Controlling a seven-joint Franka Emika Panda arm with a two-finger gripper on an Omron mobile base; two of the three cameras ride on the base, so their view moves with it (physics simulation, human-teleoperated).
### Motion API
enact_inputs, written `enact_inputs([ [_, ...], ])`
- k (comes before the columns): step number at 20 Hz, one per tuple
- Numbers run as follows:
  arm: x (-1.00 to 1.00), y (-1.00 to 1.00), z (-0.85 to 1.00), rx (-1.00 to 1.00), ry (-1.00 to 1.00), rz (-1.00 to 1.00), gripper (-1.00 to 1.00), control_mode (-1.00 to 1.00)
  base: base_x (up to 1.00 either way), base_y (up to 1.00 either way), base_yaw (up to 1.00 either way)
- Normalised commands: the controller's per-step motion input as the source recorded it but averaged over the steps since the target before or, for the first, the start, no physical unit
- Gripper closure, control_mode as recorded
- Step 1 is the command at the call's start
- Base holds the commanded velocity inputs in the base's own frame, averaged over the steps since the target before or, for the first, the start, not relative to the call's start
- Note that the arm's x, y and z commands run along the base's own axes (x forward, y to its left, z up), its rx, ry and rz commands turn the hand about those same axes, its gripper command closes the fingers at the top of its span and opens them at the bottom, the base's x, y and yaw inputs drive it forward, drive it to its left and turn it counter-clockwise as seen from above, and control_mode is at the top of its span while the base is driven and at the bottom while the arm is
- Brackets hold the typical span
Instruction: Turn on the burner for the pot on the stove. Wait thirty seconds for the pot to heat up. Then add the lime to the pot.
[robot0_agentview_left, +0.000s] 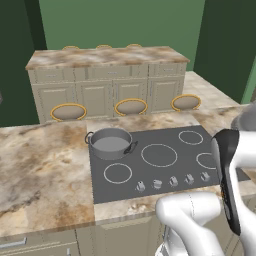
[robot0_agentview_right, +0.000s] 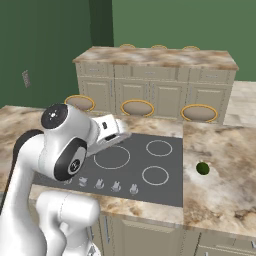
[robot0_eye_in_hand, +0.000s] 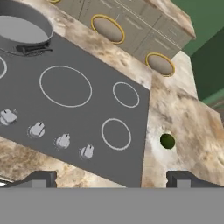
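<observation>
Little of the task looks done: the pot (robot0_agentview_left: 110, 143) sits upper left on the stove (robot0_agentview_left: 165, 172), the lime (robot0_eye_in_hand: 167, 141) lies lower right on the tabletop (robot0_eye_in_hand: 183, 122), and the end effector (robot0_eye_in_hand: 112, 178) hangs open, empty.

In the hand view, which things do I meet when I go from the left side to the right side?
pot → stove → lime
</observation>
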Motion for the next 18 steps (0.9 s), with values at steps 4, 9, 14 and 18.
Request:
enact_inputs([
  [4, -0.14, -0.87, 0.0, 0.18, 0.0, -0.35, -1.0, -1.0, 0.0, 0.0, 0.0],
  [9, -0.13, -0.79, 0.0, 0.19, 0.0, -0.25, -1.0, -1.0, 0.0, 0.0, 0.0],
  [14, -0.01, -0.59, -0.03, 0.17, 0.0, -0.16, -1.0, -1.0, 0.0, 0.0, 0.0],
  [18, 0.05, -0.39, -0.11, 0.07, 0.01, -0.1, -1.0, -1.0, 0.0, 0.0, 0.0],
])
